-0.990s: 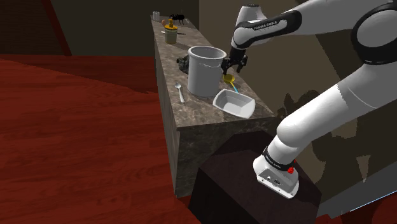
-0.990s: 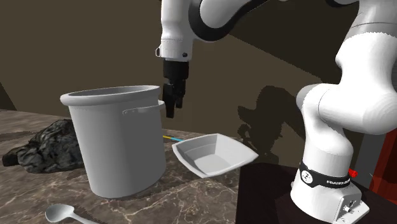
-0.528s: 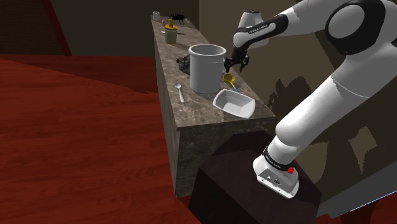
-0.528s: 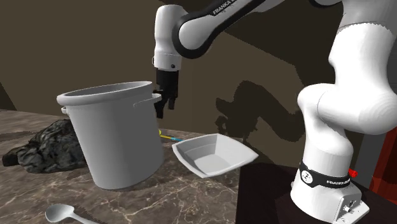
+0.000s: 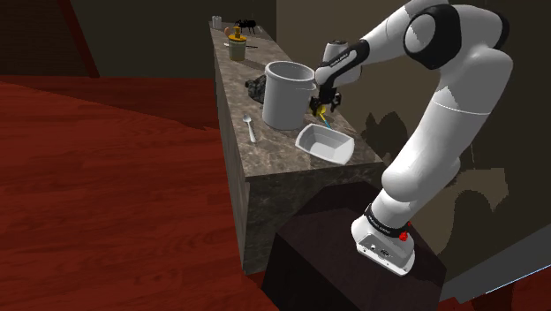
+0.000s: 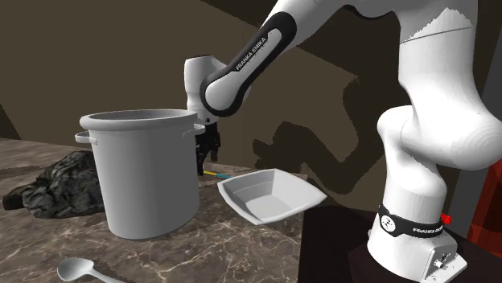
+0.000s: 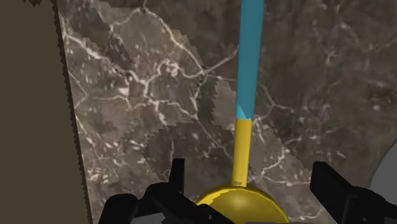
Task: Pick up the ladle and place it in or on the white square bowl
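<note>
Two black fingers of the end effector stand spread, straddling the yellow cup of the ladle without touching it. The ladle's handle, yellow then blue, runs away from them across the marbled counter. The ladle lies flat beside the tall grey pot, near the white square bowl. This looks like the final approach before the grasp. Next, the fingers need to sink a little, pinch near the cup, then lift clear of the pot. A second ago the end effector hung at the pot's rim; now it sits low beside the pot's wall.
</note>
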Motion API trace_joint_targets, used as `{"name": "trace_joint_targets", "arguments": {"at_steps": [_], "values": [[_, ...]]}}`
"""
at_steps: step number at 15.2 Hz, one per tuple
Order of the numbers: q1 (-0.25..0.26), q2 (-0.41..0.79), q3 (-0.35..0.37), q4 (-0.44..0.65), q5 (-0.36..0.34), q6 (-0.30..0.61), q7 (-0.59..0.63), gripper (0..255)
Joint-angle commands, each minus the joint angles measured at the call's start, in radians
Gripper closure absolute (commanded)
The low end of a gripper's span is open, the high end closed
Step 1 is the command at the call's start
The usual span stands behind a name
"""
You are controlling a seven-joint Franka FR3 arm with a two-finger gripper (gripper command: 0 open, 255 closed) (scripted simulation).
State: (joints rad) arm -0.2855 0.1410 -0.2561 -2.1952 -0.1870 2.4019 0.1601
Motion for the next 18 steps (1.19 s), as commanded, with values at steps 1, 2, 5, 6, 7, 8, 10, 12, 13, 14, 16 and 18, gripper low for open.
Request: {"name": "trace_joint_targets", "arguments": {"at_steps": [1,2,5,6,7,8,10,12,13,14,16,18], "values": [[-0.004,0.028,-0.001,0.006,0.004,0.021,-0.004,0],[-0.006,0.038,-0.002,0.004,0.006,0.033,-0.005,0],[-0.012,0.070,-0.002,-0.001,0.011,0.069,-0.009,0],[-0.013,0.076,-0.002,-0.002,0.012,0.076,-0.010,0],[-0.013,0.076,-0.002,-0.002,0.012,0.076,-0.010,0],[-0.013,0.076,-0.002,-0.002,0.012,0.076,-0.010,0],[-0.013,0.076,-0.002,-0.002,0.012,0.076,-0.010,0],[-0.013,0.076,-0.002,-0.002,0.012,0.076,-0.010,0],[-0.013,0.076,-0.002,-0.002,0.012,0.076,-0.010,0],[-0.013,0.076,-0.002,-0.002,0.012,0.076,-0.010,255],[-0.013,0.076,-0.002,-0.002,0.012,0.076,-0.010,255],[-0.013,0.076,-0.002,-0.002,0.012,0.076,-0.010,255]]}}
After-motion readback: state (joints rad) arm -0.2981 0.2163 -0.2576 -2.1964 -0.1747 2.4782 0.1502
